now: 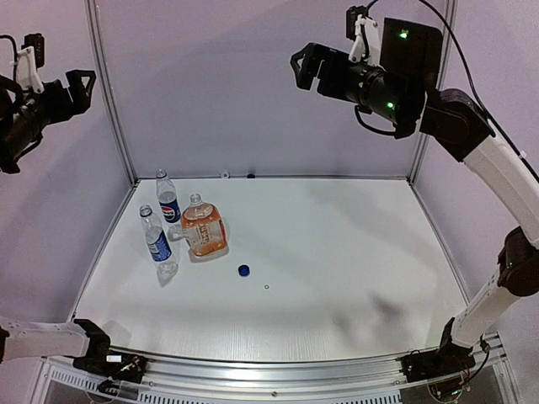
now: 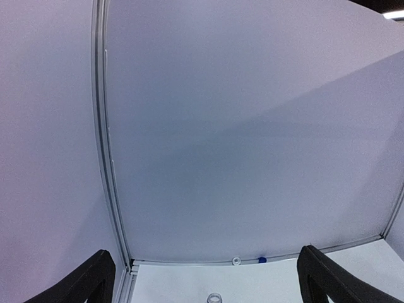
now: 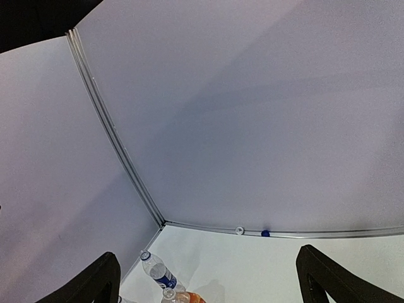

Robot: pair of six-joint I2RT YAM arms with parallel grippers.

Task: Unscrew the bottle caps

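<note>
On white table (image 1: 354,252), blue cap (image 1: 244,271) (loose), grey walls (image 1: 253,84)

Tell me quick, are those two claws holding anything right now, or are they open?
Left gripper: open, holding nothing.
Right gripper: open, holding nothing.

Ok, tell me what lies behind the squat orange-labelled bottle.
Behind it, slightly left, stands a slim blue-labelled bottle. Farther back, at the far edge of the table, lie a whitish cap and a blue cap. The orange-labelled bottle hides the spot directly behind it.
</note>
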